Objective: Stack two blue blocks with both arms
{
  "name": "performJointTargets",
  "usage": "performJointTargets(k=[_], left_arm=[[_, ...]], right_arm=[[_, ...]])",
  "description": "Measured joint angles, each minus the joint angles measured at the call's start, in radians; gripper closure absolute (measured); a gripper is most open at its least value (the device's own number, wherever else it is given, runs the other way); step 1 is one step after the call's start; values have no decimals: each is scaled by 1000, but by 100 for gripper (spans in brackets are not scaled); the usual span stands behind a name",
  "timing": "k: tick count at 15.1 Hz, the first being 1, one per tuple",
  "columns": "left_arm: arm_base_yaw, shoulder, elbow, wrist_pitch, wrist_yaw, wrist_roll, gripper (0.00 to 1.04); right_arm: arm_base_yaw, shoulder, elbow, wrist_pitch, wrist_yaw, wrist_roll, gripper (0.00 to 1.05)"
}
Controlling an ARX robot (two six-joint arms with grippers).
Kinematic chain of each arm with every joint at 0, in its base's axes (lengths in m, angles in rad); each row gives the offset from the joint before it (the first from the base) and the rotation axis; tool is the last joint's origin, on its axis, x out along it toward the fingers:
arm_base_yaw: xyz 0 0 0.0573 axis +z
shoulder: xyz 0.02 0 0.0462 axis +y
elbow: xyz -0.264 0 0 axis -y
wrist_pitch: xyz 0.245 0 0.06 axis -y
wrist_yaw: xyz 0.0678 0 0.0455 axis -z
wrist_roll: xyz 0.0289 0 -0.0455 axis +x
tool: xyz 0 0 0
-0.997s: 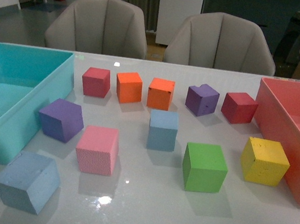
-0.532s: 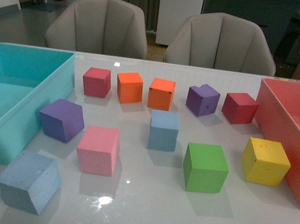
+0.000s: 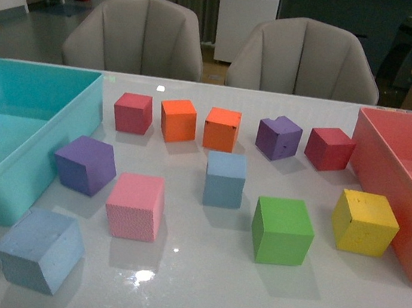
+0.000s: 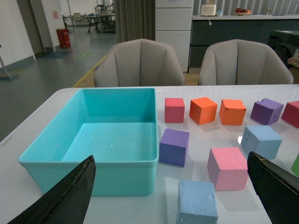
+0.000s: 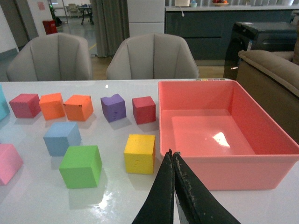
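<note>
One pale blue block (image 3: 224,179) stands mid-table; it also shows in the left wrist view (image 4: 261,141) and the right wrist view (image 5: 61,138). The other pale blue block (image 3: 38,249) sits at the front left, turned at an angle, and shows in the left wrist view (image 4: 196,202) between the jaws. My left gripper (image 4: 173,177) is open and empty, high above the table and well back from that block. My right gripper (image 5: 172,153) is shut and empty, in front of the pink bin's near wall. Neither arm shows in the front view.
A teal bin (image 3: 7,166) stands at the left, a pink bin (image 3: 386,170) at the right. Red, orange, purple, pink (image 3: 135,205), green (image 3: 281,230) and yellow (image 3: 364,222) cubes are spread about the table. Two chairs stand behind.
</note>
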Motion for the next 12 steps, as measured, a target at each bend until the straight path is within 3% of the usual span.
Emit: performJointTargets(k=[1, 6, 7, 12], left_arm=[[0, 0, 0, 0, -1, 0, 7], [0, 0, 0, 0, 0, 0, 7], [0, 0, 0, 0, 0, 0, 7], [0, 0, 0, 0, 0, 0, 7]], right_arm=[[0, -106, -25, -64, 0, 0, 103], [0, -131, -40, -61, 1, 0, 103], [0, -131, -40, -61, 1, -1, 94], [0, -131, -40, -61, 0, -1, 22]])
